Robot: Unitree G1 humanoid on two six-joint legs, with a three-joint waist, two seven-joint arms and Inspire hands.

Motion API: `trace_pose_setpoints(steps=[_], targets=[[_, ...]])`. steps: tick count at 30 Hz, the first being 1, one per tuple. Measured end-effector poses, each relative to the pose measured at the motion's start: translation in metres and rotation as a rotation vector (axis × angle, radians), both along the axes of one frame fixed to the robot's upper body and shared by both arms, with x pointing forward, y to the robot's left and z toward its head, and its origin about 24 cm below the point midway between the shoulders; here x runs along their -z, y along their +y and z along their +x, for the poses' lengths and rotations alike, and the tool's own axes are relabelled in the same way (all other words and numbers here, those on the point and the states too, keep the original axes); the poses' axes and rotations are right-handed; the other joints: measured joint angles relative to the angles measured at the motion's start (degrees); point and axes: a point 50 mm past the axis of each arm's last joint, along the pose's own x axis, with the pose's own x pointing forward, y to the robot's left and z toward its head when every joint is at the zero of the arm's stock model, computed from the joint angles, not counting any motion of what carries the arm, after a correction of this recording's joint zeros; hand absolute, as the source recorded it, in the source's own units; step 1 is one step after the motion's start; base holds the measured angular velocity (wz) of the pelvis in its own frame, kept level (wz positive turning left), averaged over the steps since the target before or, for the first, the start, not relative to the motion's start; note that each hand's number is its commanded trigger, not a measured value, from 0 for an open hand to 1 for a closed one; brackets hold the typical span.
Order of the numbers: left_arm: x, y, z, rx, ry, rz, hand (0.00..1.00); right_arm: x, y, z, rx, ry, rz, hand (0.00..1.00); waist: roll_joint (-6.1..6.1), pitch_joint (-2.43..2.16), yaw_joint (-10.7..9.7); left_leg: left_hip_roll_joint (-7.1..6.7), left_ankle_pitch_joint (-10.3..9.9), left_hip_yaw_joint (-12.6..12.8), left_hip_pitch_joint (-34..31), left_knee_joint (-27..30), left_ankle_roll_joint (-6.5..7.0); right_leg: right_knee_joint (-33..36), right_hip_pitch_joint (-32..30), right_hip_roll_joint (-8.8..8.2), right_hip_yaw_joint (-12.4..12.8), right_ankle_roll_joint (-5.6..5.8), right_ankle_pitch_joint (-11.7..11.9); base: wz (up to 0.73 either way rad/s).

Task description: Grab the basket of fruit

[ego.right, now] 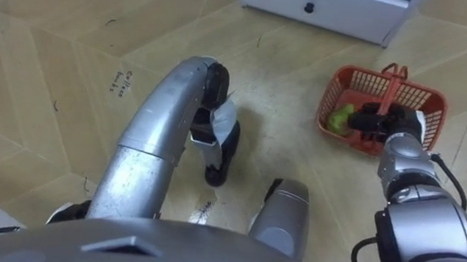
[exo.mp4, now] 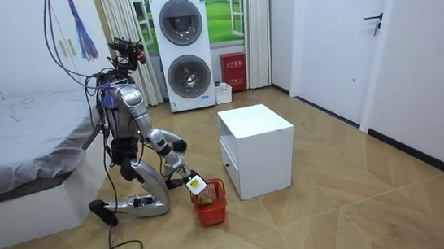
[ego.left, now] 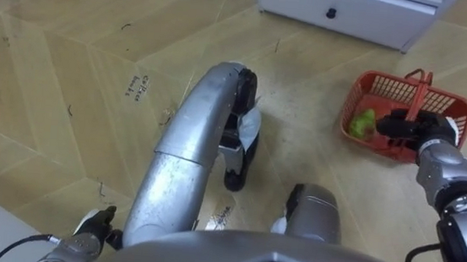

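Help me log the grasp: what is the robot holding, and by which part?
Cannot tell: the right hand is at the red fruit basket's upright handle, grip unclear. The left hand is away from it.

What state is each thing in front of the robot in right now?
fruit basket: upright on the floor, handle raised, not yet lifted.
green fruit: lying inside the basket.
cabinet drawer: closed.
right hand: at the basket's handle, grip unclear.
left hand: low at the robot's left, away from the basket.
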Motion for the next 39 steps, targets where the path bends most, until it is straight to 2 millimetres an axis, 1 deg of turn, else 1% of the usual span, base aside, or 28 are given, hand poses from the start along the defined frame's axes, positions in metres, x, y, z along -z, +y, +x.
trace_pose_setpoints(steps=[3, 7, 15, 17, 22, 24, 25, 26, 28, 29, 30, 32, 33, 34, 36, 37, 38, 39], targets=[[0.000, 0.000, 0.000, -0.007, -0.002, -0.001, 0.00, 0.001, 0.000, -0.001, 0.002, 0.003, 0.004, 1.00, -0.26, 0.15, 0.00, 0.00, 0.00, 0.00, 0.02, 0.00, 0.00, 0.02, 0.01, 0.00, 0.07, 0.00, 0.00, 0.00], [0.000, 0.000, 0.000, -0.018, -0.004, -0.004, 0.00, 0.000, -0.001, -0.001, 0.024, -0.007, 0.026, 1.00, -0.39, 0.21, -0.06, -0.13, 0.00, -0.01, 0.07, 0.03, -0.01, 0.01, 0.14, 0.00, 0.17, 0.01, 0.00, 0.00], [0.000, 0.000, -0.002, -0.017, 0.001, -0.007, 0.00, -0.001, 0.000, 0.001, 0.011, -0.010, 0.019, 1.00, -0.70, 0.34, -0.03, -0.15, 0.13, -0.02, 0.23, 0.26, 0.24, 0.18, 0.47, 0.01, 0.22, 0.02, 0.00, 0.00], [0.000, -0.001, -0.002, -0.014, 0.001, -0.007, 0.00, -0.002, 0.000, 0.004, 0.007, -0.016, 0.019, 1.00, -1.01, 0.50, -0.04, -0.15, 0.16, -0.04, 0.73, 0.33, 0.29, 0.19, 1.02, 0.02, 0.18, 0.02, 0.00, 0.00], [0.000, -0.001, 0.001, -0.013, -0.007, -0.006, 0.00, -0.007, 0.004, 0.013, -0.041, -0.040, -0.010, 1.00, -2.02, 0.49, -0.24, -0.21, 0.51, -0.06, 0.96, 0.32, 0.34, 0.66, 1.27, 0.03, 0.35, -0.01, -0.01, -0.01], [0.000, -0.002, 0.004, -0.011, -0.018, -0.009, 0.00, -0.009, 0.005, 0.016, -0.063, -0.044, -0.025, 1.00, -2.48, 0.62, -0.30, -0.27, 0.57, -0.07, 1.19, 0.38, 0.45, 0.68, 1.60, 0.02, 0.44, -0.02, -0.01, 0.00], [-0.001, -0.002, 0.008, -0.010, -0.028, -0.011, 0.00, -0.011, 0.005, 0.018, -0.078, -0.045, -0.035, 1.00, -2.74, 0.76, -0.30, -0.29, 0.56, -0.09, 1.52, 0.46, 0.47, 0.65, 2.01, 0.03, 0.45, -0.02, -0.01, -0.05], [-0.001, -0.002, 0.012, -0.011, -0.037, -0.010, 0.00, -0.012, 0.006, 0.020, -0.086, -0.051, -0.037, 1.00, -3.25, 0.85, -0.25, -0.28, 0.55, -0.10, 1.85, 0.51, 0.48, 0.65, 2.27, 0.10, 0.71, -0.02, -0.01, -0.06], [-0.002, -0.001, 0.020, -0.016, -0.056, -0.008, 0.00, -0.014, 0.008, 0.024, -0.098, -0.071, -0.034, 1.00, -3.50, 0.98, -0.36, -0.28, 0.54, -0.53, 2.29, 0.83, 0.47, 0.65, 2.91, 0.48, 0.75, -0.02, -0.01, -0.09], [-0.003, -0.001, 0.025, -0.021, -0.071, -0.007, 0.00, -0.016, 0.010, 0.027, -0.106, -0.085, -0.031, 1.00, -3.81, 0.89, -0.59, -0.27, 0.53, -0.90, 2.36, 1.03, 0.45, 0.69, 3.12, 0.84, 0.75, -0.02, -0.01, -0.08], [-0.003, 0.000, 0.028, -0.028, -0.080, -0.006, 0.00, -0.017, 0.011, 0.028, -0.110, -0.092, -0.030, 1.00, -3.99, 0.81, -0.73, -0.27, 0.53, -0.92, 2.44, 1.03, 0.45, 0.71, 3.21, 0.84, 0.75, -0.02, -0.01, -0.05], [-0.005, 0.002, 0.039, -0.042, -0.110, -0.003, 0.00, -0.021, 0.015, 0.034, -0.133, -0.118, -0.031, 1.00, -4.91, 0.69, -1.78, -0.48, 0.53, -1.24, 2.95, 1.35, 0.45, 0.64, 4.09, 1.04, 0.68, -0.02, -0.01, -0.03], [-0.006, 0.002, 0.041, -0.042, -0.112, -0.002, 0.00, -0.023, 0.016, 0.037, -0.144, -0.130, -0.034, 1.00, -5.09, 0.69, -2.07, -0.62, 0.53, -1.27, 3.04, 1.38, 0.45, 0.65, 4.28, 1.02, 0.70, -0.02, -0.01, 0.00], [-0.006, 0.003, 0.045, -0.048, -0.124, -0.001, 0.00, -0.028, 0.019, 0.042, -0.163, -0.155, -0.041, 1.00, -5.54, 0.72, -2.87, -1.26, 0.53, -1.68, 3.03, 1.51, 0.44, 0.66, 4.63, 1.03, 0.73, -0.02, -0.01, 0.00], [-0.008, 0.005, 0.050, -0.076, -0.146, 0.002, 0.00, -0.035, 0.023, 0.050, -0.177, -0.197, -0.037, 1.00, -5.82, 0.63, -3.41, -1.65, 0.29, -2.68, 3.07, 2.28, 0.30, 0.67, 5.14, 1.67, 1.19, -0.02, -0.01, -0.14], [-0.009, 0.005, 0.056, -0.079, -0.164, 0.007, 0.00, -0.039, 0.024, 0.054, -0.177, -0.223, -0.038, 1.00, -5.89, 0.60, -3.95, -2.20, -0.06, -3.30, 3.09, 2.67, 0.33, 0.57, 5.56, 1.87, 1.29, -0.01, 0.00, -0.14], [-0.010, 0.006, 0.061, -0.078, -0.175, 0.014, 0.00, -0.043, 0.025, 0.057, -0.176, -0.247, -0.044, 1.00, -5.97, 0.56, -4.52, -2.43, -0.31, -3.36, 3.19, 2.88, 0.77, 0.38, 5.89, 1.84, 1.41, -0.01, 0.00, -0.05], [-0.010, 0.006, 0.061, -0.078, -0.174, 0.018, 0.00, -0.045, 0.025, 0.058, -0.175, -0.256, -0.046, 1.00, -5.97, 0.56, -4.81, -2.44, -0.44, -3.35, 3.33, 3.00, 1.03, 0.22, 6.16, 1.85, 1.45, -0.01, 0.00, 0.00]])
